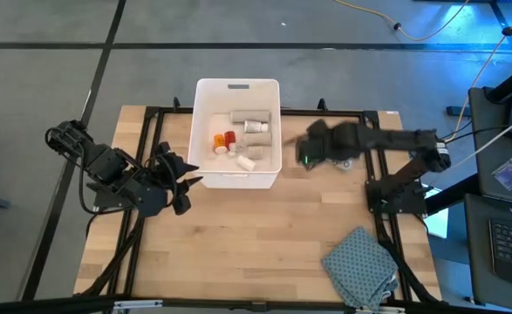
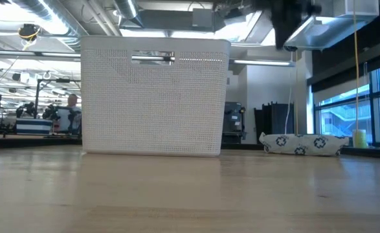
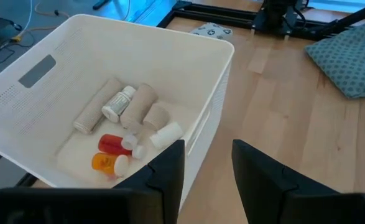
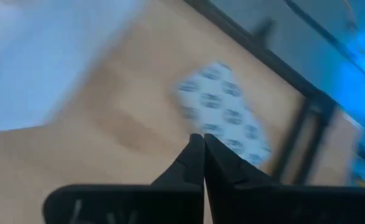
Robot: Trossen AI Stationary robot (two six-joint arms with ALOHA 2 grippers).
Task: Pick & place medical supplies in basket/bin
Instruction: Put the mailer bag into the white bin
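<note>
A pale wooden surface [image 1: 238, 244] framed by black rails carries the white plastic bin [image 1: 205, 131] at its far middle, its walls finely perforated and a handle slot at the rim. Inside lie greyish rolls, a white bottle, a red bottle [image 3: 110, 143] and an orange one. The one supply outside is the soft white blue-dotted pack [image 4: 229, 112], flat on the wood just right of the bin. The right pincer [image 1: 310, 150] hangs between bin and pack, fingers pressed shut on nothing; the pack seems just right of it, though motion blur hides its long axis. The left pincer [image 1: 179, 181] waits, part open and empty, at the bin's near-left corner. A patterned cloth [image 1: 360, 266] lies near right.
</note>
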